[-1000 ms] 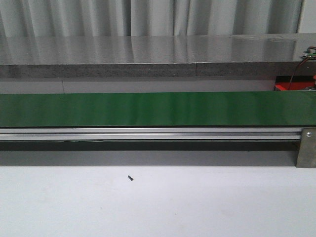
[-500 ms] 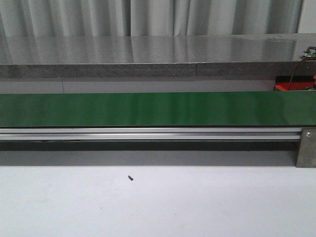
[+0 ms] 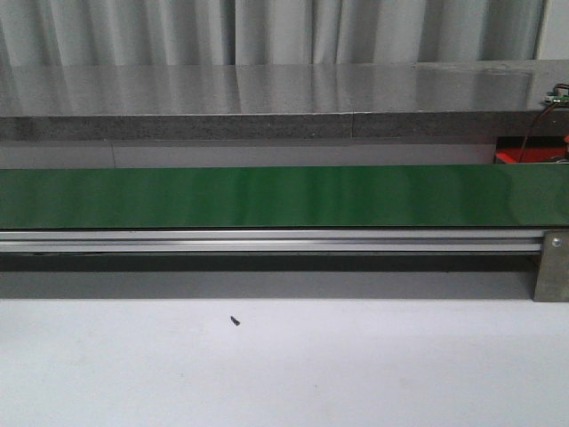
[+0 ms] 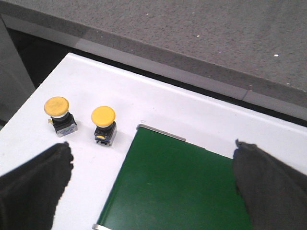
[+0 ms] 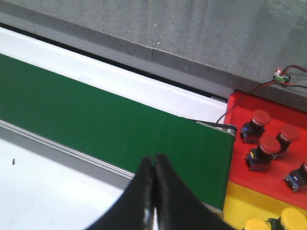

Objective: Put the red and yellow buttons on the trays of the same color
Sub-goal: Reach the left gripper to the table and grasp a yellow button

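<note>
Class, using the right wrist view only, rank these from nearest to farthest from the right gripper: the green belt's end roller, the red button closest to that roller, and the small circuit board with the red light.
1. Green belt's end roller, nearest the right gripper, at the belt end.
2. Red button, just past the roller, on the red tray.
3. Circuit board, farthest, up on the grey counter.

Two yellow buttons (image 4: 56, 106) (image 4: 103, 115) stand on the white bench (image 4: 158, 108) in the left wrist view. The right wrist view shows four red buttons (image 5: 261, 117) (image 5: 289, 132) (image 5: 269, 145) (image 5: 303, 168) on one red tray (image 5: 249, 112) and two more yellow buttons (image 5: 293, 218) (image 5: 257, 224) on one yellow tray (image 5: 240, 201), both cut off by the frame edge. One green belt (image 3: 267, 196) runs across the front view.
</note>
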